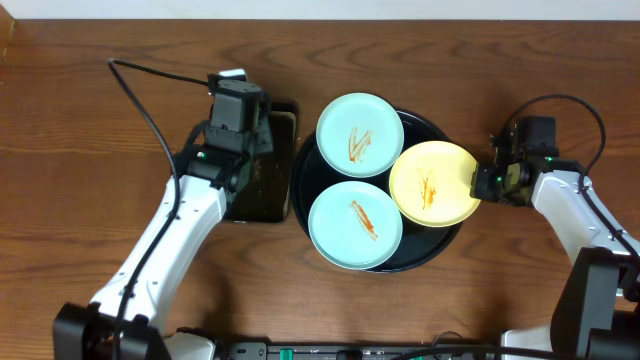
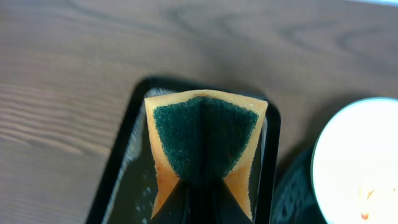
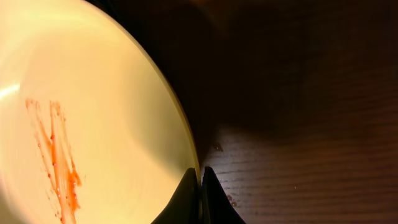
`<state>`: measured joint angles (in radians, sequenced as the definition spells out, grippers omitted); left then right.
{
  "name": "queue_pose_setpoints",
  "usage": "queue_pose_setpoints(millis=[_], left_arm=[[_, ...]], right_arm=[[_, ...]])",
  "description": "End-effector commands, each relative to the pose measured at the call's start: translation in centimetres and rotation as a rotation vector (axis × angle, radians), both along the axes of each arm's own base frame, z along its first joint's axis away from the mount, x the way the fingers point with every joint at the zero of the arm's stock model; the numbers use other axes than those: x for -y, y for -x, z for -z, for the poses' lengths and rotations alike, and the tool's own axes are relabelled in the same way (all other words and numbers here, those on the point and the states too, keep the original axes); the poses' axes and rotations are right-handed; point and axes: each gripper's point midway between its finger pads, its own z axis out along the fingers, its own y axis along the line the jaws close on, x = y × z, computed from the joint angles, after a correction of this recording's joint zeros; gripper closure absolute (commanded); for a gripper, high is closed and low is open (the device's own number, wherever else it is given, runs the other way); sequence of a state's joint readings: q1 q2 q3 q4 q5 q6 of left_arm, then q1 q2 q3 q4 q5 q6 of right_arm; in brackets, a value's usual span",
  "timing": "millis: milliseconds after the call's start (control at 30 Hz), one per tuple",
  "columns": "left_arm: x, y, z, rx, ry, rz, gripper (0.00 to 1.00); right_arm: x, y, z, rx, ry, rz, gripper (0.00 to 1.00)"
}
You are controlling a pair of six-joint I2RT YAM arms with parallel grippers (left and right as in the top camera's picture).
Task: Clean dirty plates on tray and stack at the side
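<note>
Up close, the right end effector (image 3: 200, 180) is clenched on the near rim of the yellow plate (image 3: 93, 112), whose orange sauce streaks lie just beyond the fingers. The plate overhangs the right edge of the round black tray (image 1: 440, 250). Two streaked blue plates (image 1: 359, 134) rest further left on it. Beyond them, the left end effector (image 2: 202, 186) grasps a sponge (image 2: 205, 137) above the rectangular tray (image 2: 118, 168) on the bench (image 1: 80, 150).

Under three plates (image 1: 355, 225), round black tray (image 1: 432, 255) mostly hidden, rectangular tray (image 1: 285, 160) half beneath left arm (image 1: 180, 220), pale yellow plate (image 3: 93, 112) cropped left and top (right wrist view), near end of sponge (image 2: 205, 137) behind left gripper (image 2: 200, 183)
</note>
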<state>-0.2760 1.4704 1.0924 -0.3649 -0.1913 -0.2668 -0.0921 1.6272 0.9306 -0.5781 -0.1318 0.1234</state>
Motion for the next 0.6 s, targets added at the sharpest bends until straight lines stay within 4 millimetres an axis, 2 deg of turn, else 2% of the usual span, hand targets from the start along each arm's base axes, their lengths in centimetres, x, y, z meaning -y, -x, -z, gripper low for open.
queue_pose_setpoints(millis=[0,167,567], left_arm=[[1.4,0.2,2.4,-0.079,0.058,0.046,0.92],[2.7,0.4,4.3,-0.142,0.104,0.094,0.93],[2.9,0.5,4.4,-0.149,0.114,0.103,0.92]], right_arm=[[0.1,-0.2,-0.1,-0.006,-0.004,0.004,0.99],[0.1,0.1,0.0,-0.016,-0.005,0.004,0.99],[0.1,0.1,-0.1,-0.016,-0.004,0.003,0.99]])
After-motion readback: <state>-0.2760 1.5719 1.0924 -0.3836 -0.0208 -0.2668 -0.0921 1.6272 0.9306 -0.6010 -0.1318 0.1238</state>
